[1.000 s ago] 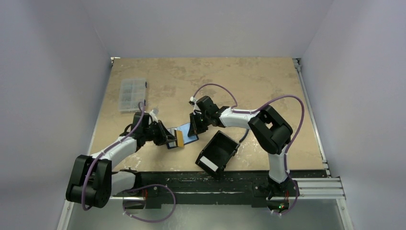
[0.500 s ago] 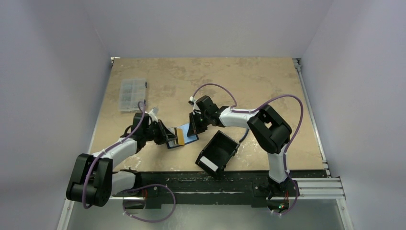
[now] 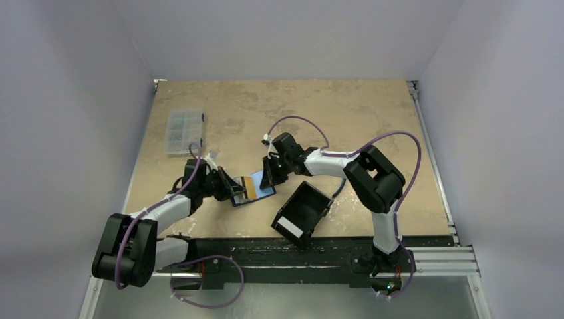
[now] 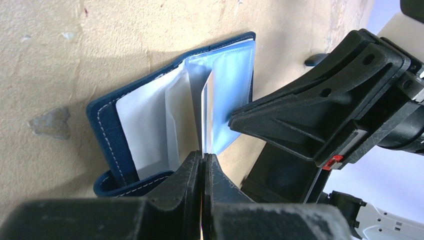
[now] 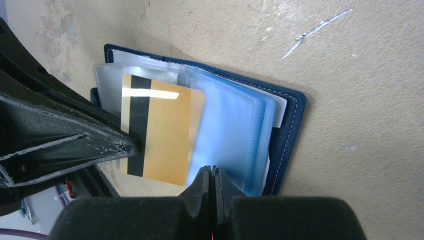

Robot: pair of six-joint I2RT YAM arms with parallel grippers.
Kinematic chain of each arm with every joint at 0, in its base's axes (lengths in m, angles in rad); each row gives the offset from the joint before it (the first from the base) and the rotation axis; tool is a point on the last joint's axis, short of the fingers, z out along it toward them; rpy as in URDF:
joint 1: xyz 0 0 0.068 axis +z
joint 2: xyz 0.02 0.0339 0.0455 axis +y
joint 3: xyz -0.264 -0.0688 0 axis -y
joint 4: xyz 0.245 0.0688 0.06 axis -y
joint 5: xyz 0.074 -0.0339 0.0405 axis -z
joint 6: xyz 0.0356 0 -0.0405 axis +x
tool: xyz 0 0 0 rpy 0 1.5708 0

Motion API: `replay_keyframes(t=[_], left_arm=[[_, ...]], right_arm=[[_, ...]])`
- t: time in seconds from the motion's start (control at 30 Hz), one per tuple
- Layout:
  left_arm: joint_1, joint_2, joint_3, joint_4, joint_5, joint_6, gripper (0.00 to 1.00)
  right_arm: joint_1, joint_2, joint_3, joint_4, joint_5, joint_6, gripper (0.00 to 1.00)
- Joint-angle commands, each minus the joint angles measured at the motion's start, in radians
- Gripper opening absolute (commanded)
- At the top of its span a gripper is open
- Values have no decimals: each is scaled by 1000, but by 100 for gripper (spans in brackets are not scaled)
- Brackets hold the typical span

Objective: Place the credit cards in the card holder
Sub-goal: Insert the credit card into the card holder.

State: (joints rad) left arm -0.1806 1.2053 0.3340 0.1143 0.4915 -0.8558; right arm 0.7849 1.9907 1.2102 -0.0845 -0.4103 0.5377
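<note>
I am pinching the gold card [image 5: 165, 132] by its striped end in my left hand [image 4: 202, 162], shut tight on it, and the card's free end is lying over the clear sleeves of the card holder [image 5: 287, 115], not yet tucked into a pocket as far as I can judge. My right hand [image 5: 210, 176], closed on nothing, is pressing its tip on the holder's blue pages; the holder is lying open on the table [image 5: 350, 60]. A black tray [image 3: 302, 211] is sitting just beside the holder; I am seeing no other cards.
</note>
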Motion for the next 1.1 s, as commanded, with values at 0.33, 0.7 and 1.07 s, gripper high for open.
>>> replay_keyframes(t=[0.33,0.7,1.07], left_arm=[[7,-26,-80,139,-34,-84,0],[7,-41,-138,227,-62,-142,0],[7,-14,-144,283,-65,-164,0]], right_arm=[[0,33,7,5,27,-21,0],[0,35,5,10,22,-18,0],[1,37,5,9,18,-19,0]])
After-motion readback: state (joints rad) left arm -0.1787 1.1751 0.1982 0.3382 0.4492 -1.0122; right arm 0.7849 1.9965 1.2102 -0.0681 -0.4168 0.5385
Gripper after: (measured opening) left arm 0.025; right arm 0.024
